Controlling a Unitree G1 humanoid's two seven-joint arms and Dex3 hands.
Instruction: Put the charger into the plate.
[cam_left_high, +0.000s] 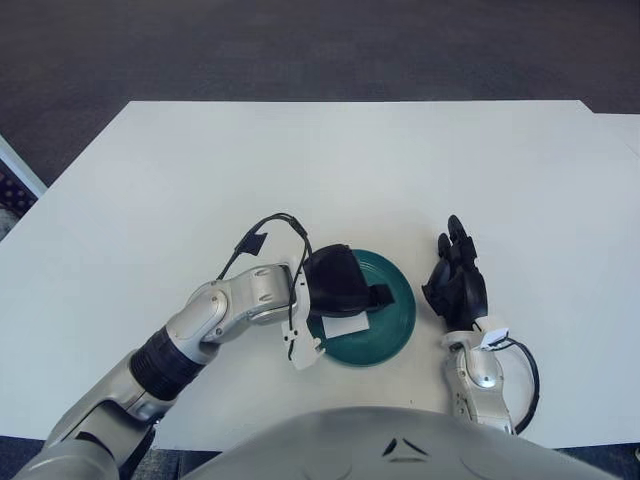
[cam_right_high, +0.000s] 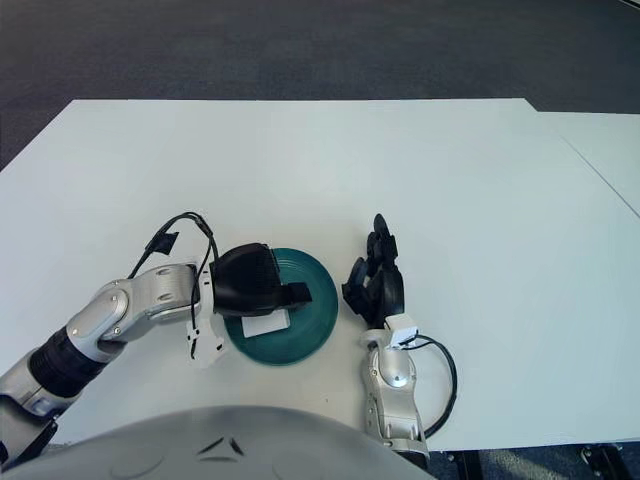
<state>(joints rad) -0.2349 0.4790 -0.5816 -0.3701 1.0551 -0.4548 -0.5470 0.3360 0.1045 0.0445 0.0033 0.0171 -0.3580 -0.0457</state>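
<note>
Pretty plain setup here: a big white table (cam_left_high: 330, 160) takes up most of the view, matte top, evenly lit with barely any shadows on it. Behind its far edge the floor is dark grey carpet (cam_left_high: 300, 45) with a fine speckled texture, and a second white tabletop (cam_right_high: 600, 150) butts up at the far right corner. At the left edge, just off the table, there's a sliver of something patterned (cam_left_high: 12, 185) with a pale strip beside it, can't tell what it is.
</note>
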